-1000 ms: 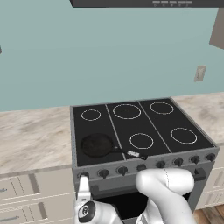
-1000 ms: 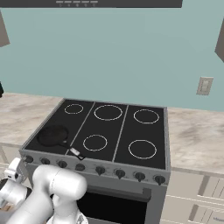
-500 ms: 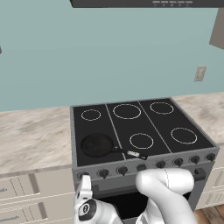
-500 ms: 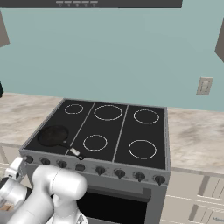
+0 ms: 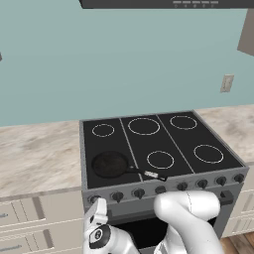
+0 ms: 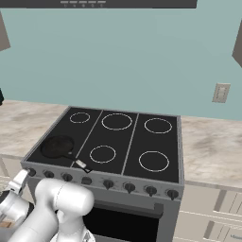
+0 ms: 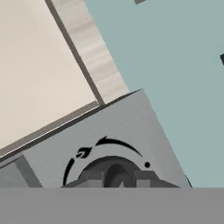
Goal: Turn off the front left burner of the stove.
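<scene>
The stove (image 5: 174, 142) (image 6: 133, 142) is a grey steel range with a black glass top and a row of dark knobs along its front. A small black frying pan (image 5: 110, 164) (image 6: 57, 146) covers the front left burner. My gripper (image 5: 97, 203) (image 6: 22, 178) is at the leftmost knob (image 5: 94, 199) (image 6: 31, 172), at the panel's left end. In the hand view that knob (image 7: 112, 171) sits close up between my dark fingertips (image 7: 89, 179), with a black arc and flame mark above it. The gripper is shut on the knob.
Marbled counter (image 5: 39, 158) (image 6: 212, 146) runs on both sides of the stove, with pale drawers (image 5: 25, 213) below. A range hood (image 5: 163, 4) hangs above. The arm's white elbow (image 5: 191, 211) (image 6: 64, 198) stands in front of the oven door.
The hand has edged very slightly to the right at the leftmost knob. Nothing else has moved.
</scene>
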